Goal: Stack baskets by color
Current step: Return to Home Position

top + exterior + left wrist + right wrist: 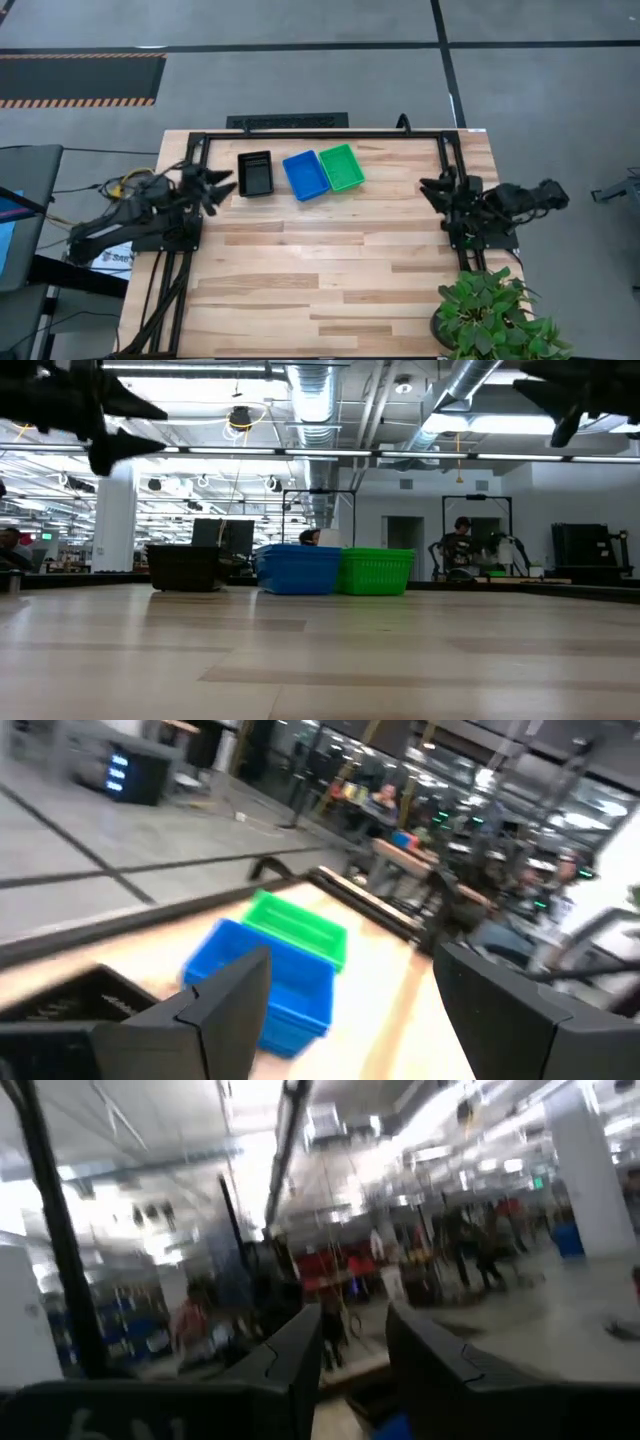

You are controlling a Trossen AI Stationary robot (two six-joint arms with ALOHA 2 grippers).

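Note:
Three baskets stand in a row on the wooden table near its far edge: black [255, 173] on the left, blue [305, 175] in the middle, green [342, 167] on the right. Each rests on its bottom. The blue and green ones touch side by side [340, 570]; the black one [185, 567] stands a little apart. My left gripper [222, 190] hovers open at the table's left edge, just left of the black basket, pointing level toward the row [350, 955]. My right gripper [428, 186] hovers mostly closed at the right edge, raised, with nothing between its fingers [353, 1312].
A potted plant [495, 315] stands at the table's near right corner. A black frame rail [320, 133] runs along the far edge and down both sides. Bare wood [320, 270] spreads across the middle and near part. People move in the room beyond.

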